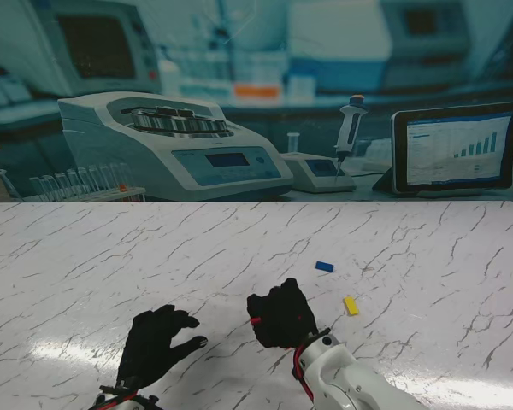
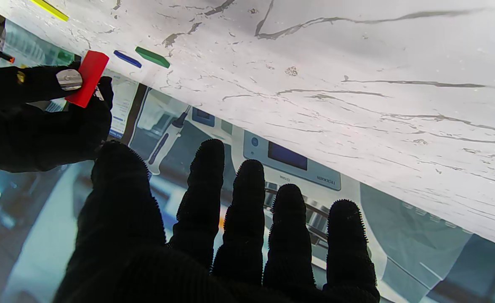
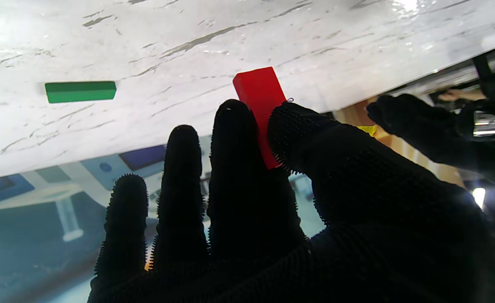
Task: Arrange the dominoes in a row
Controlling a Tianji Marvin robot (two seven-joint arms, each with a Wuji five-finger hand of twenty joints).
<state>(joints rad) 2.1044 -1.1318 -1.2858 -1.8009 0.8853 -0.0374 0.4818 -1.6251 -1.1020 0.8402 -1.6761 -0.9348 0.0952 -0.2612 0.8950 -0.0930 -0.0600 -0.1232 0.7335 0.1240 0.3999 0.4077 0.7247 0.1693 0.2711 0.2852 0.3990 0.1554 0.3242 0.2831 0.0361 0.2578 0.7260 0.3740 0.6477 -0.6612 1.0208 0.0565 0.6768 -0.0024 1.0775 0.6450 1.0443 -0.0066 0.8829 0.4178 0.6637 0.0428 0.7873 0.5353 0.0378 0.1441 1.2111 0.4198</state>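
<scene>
My right hand (image 1: 282, 314) is shut on a red domino (image 3: 259, 99), pinched between thumb and fingers and held just above the table; the left wrist view also shows that red domino (image 2: 86, 78) in the black glove. A green domino (image 3: 80, 91) lies flat on the marble beyond the right hand; the hand hides it in the stand view. A blue domino (image 1: 325, 266) lies farther from me, and a yellow domino (image 1: 351, 305) lies to the right of the right hand. My left hand (image 1: 156, 345) hovers open near me on the left, fingers spread, holding nothing.
The white marble table (image 1: 85, 256) stretches wide on both sides. Behind its far edge runs a backdrop picturing lab equipment, with a centrifuge (image 1: 171, 145), a pipette (image 1: 349, 128) and a tablet screen (image 1: 457, 147).
</scene>
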